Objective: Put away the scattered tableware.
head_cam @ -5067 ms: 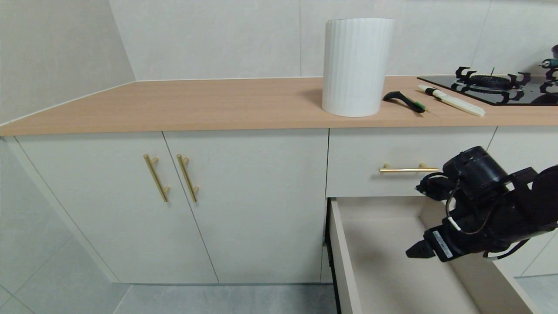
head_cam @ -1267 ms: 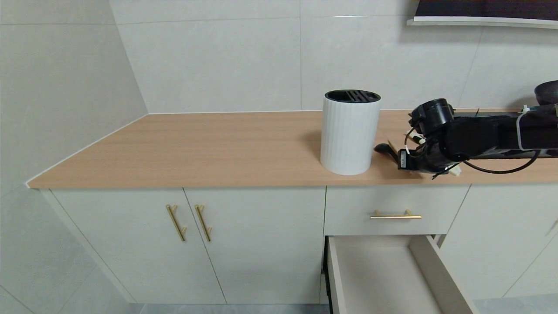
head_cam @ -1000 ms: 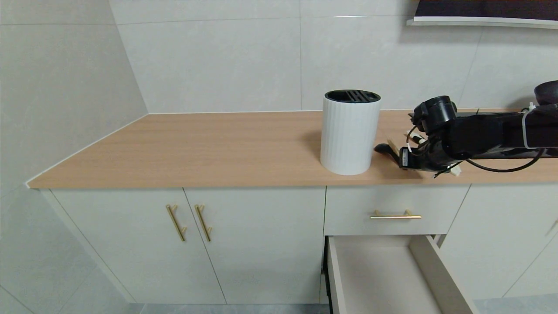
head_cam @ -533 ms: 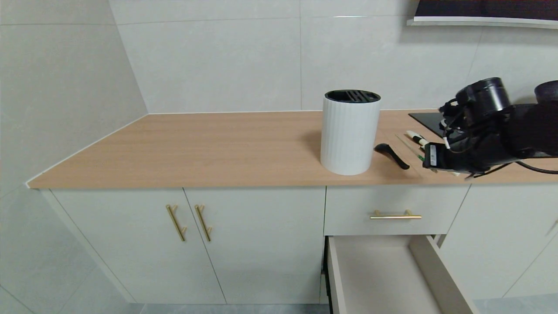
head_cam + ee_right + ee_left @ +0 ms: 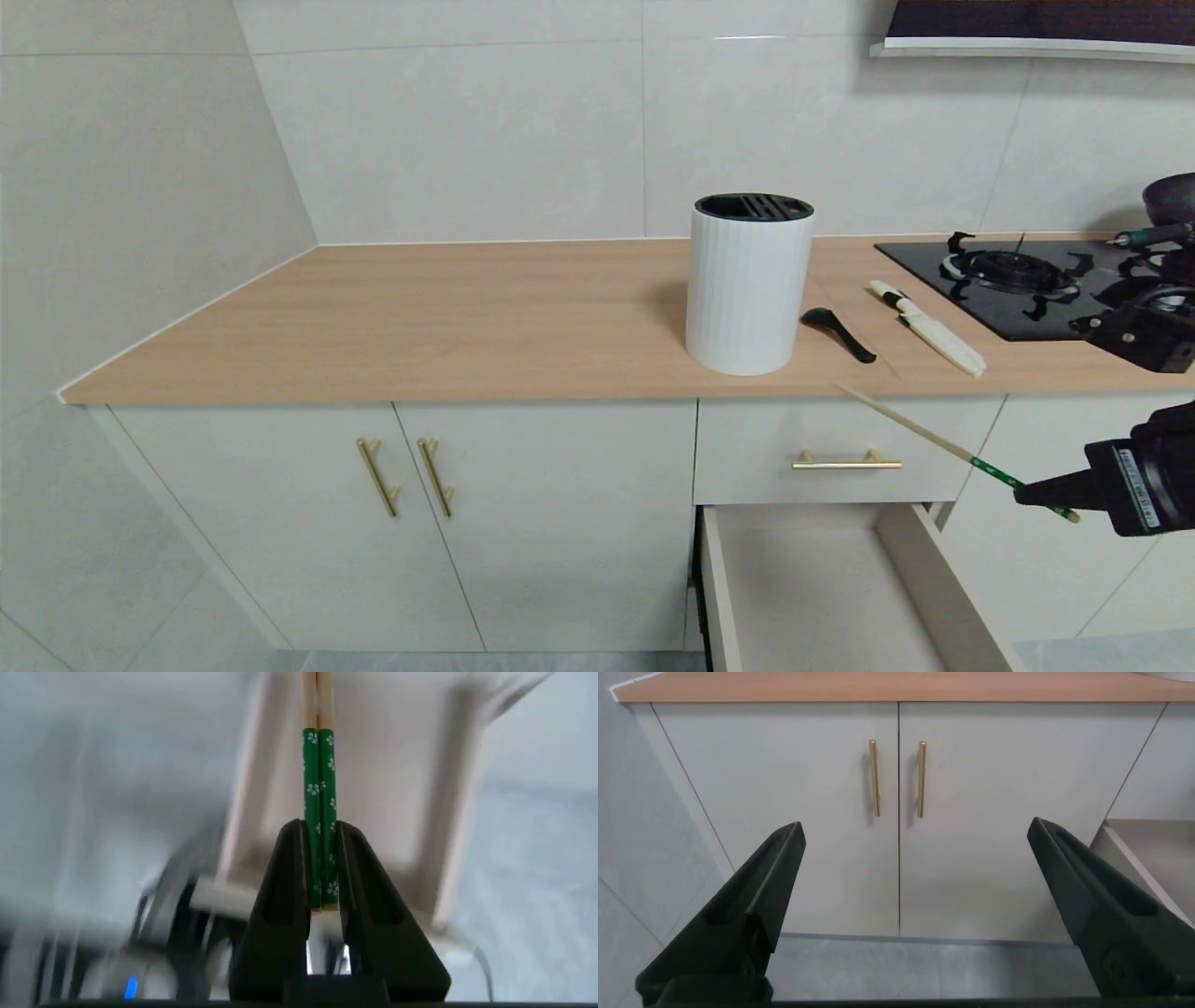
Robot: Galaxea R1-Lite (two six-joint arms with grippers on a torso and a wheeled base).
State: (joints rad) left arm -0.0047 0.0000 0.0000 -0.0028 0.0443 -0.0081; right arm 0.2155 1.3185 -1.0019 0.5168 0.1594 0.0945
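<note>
Chopsticks are clamped at their green end by the right gripper, with the long axis slanting up from it toward the counter edge. The open drawer lies below and ahead of it. Two parallel sticks are told apart in the right wrist view, and the slant is seen in the head view.

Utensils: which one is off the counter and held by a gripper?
The green-ended chopsticks, clamped in the right gripper, clear of the counter. The black-handled tool and the pale knife lie on it.
</note>
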